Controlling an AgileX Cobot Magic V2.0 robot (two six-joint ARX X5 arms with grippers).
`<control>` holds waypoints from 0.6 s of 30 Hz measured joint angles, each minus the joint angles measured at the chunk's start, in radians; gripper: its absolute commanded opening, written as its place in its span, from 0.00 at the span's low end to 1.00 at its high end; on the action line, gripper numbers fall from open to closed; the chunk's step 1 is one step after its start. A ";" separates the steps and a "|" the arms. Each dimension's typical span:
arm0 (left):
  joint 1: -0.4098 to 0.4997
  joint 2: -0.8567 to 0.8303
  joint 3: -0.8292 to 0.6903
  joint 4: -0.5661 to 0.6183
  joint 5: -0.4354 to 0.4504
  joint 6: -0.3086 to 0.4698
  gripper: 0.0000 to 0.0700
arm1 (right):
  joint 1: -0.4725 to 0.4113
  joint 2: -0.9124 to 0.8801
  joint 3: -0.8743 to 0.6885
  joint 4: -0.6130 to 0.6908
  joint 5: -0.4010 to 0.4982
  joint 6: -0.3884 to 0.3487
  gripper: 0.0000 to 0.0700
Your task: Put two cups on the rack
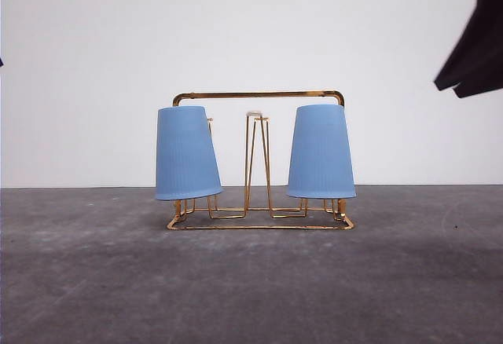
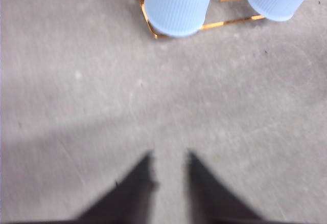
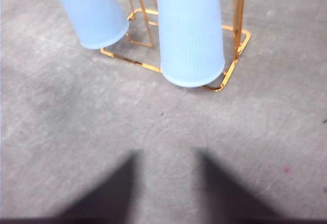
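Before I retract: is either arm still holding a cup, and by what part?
Nothing is held. Both cups sit upside down on the rack; the left gripper and right gripper are closed over bare table.

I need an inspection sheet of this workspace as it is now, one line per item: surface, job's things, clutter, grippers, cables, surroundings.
Surface: grey table, faint scuffs.
Job's things: left cup and right cup both hang upside down on the gold rack; left one tilts slightly; a middle prong is free.
Clutter: nothing seen.
Grippers: left gripper and right gripper are closed, holding nothing, above the table short of the rack.
Cables: nothing seen.
Surroundings: plain white wall.
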 measured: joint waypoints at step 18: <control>0.003 -0.008 0.000 0.022 -0.007 0.153 0.00 | 0.000 0.000 0.000 0.009 0.004 0.000 0.04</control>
